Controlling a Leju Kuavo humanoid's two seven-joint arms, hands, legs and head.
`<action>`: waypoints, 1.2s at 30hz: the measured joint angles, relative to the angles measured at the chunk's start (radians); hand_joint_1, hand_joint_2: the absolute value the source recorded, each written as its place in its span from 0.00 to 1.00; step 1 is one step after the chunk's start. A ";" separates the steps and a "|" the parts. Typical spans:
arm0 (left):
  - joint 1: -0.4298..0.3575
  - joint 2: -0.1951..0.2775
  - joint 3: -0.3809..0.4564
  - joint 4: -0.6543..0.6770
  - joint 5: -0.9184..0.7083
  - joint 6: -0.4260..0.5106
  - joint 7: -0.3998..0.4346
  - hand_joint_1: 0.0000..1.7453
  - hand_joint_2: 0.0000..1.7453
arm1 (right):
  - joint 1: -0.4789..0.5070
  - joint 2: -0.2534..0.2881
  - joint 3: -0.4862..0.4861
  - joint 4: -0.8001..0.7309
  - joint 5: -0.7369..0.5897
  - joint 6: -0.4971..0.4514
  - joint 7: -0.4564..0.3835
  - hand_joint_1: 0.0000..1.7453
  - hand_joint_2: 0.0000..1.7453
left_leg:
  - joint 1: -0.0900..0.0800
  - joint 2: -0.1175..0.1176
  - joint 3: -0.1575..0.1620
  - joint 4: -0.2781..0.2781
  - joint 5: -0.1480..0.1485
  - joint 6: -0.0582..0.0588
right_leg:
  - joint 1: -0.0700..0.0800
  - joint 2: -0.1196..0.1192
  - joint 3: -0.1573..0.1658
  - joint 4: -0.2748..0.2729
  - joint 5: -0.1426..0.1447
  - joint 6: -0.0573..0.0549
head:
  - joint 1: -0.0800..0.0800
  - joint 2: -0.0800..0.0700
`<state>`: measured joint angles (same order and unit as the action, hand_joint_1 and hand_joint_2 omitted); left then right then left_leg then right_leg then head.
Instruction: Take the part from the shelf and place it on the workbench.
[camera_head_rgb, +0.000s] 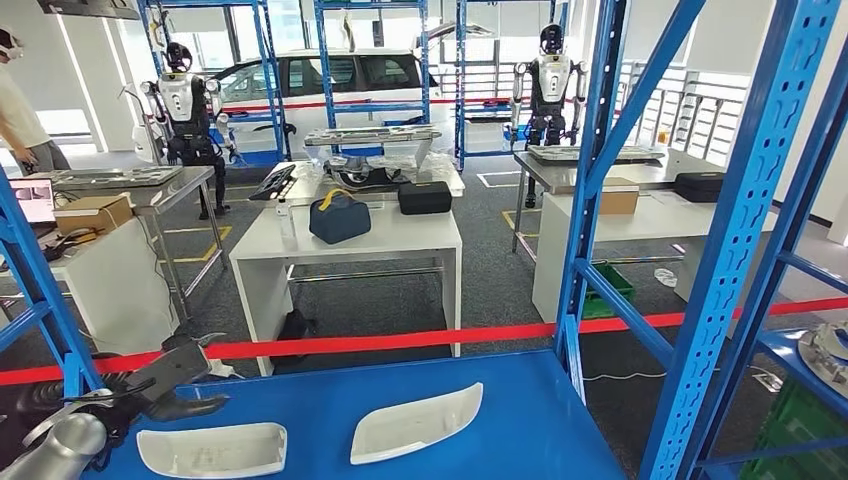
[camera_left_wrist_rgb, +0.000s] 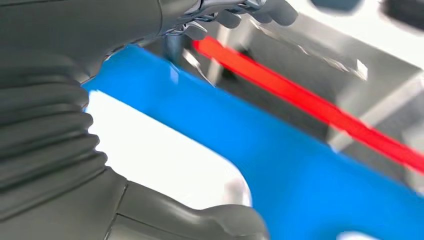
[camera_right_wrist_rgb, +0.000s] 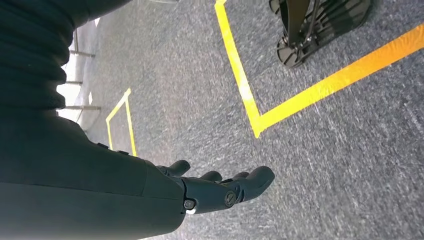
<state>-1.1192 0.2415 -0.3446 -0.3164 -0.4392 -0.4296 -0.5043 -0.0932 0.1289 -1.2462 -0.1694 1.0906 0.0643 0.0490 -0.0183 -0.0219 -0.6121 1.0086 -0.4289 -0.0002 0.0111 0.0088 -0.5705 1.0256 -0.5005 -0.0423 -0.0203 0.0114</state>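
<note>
Two white curved moulded plastic parts lie on the blue metal shelf deck (camera_head_rgb: 520, 420): the left white part (camera_head_rgb: 212, 449) sits just beyond the left hand's (camera_head_rgb: 150, 385) spread, empty fingers (camera_head_rgb: 195, 405), and the right white part (camera_head_rgb: 416, 424) lies farther off. One red barrier tape (camera_head_rgb: 400, 342) runs past the fingertips. One right hand (camera_right_wrist_rgb: 220, 190) hangs over grey carpet (camera_right_wrist_rgb: 325, 165), fingers loosely extended, holding nothing.

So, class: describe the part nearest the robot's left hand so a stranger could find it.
Find the blue shelf in the foreground. Two white parts lie on it; pick the left white part, just beside the left hand. The right white part lies apart, nearer the middle.
</note>
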 joint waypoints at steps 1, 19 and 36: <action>0.000 -0.001 -0.001 -0.001 0.004 -0.039 -0.018 0.00 1.00 | 0.000 0.000 -0.003 0.000 -0.002 -0.001 0.002 0.00 1.00 | 0.000 0.000 0.000 0.000 0.000 0.000 | 0.000 0.000 0.000 0.000 0.000 0.000 | 0.000 0.000; 0.030 -0.005 -0.132 -0.009 -0.080 -0.178 -0.097 0.00 1.00 | 0.001 -0.001 -0.029 0.000 -0.015 -0.015 0.017 0.00 0.00 | -0.001 0.000 0.000 0.001 0.001 -0.002 | -0.005 0.000 0.001 0.000 0.000 0.000 | 0.000 0.000; 0.084 -0.091 -0.417 -0.010 -0.369 0.234 0.044 0.00 1.00 | -0.001 -0.001 -0.032 0.000 -0.019 -0.034 0.017 0.00 0.00 | -0.002 0.000 0.000 0.001 0.000 -0.002 | -0.006 0.000 0.001 0.000 0.001 0.001 | 0.000 0.000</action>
<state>-1.0356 0.1507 -0.7618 -0.3264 -0.8078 -0.1957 -0.4603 -0.0941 0.1282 -1.2778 -0.1694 1.0712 0.0305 0.0664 -0.0207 -0.0223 -0.6119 1.0095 -0.4286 -0.0018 0.0052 0.0088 -0.5696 1.0257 -0.4998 -0.0412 -0.0202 0.0114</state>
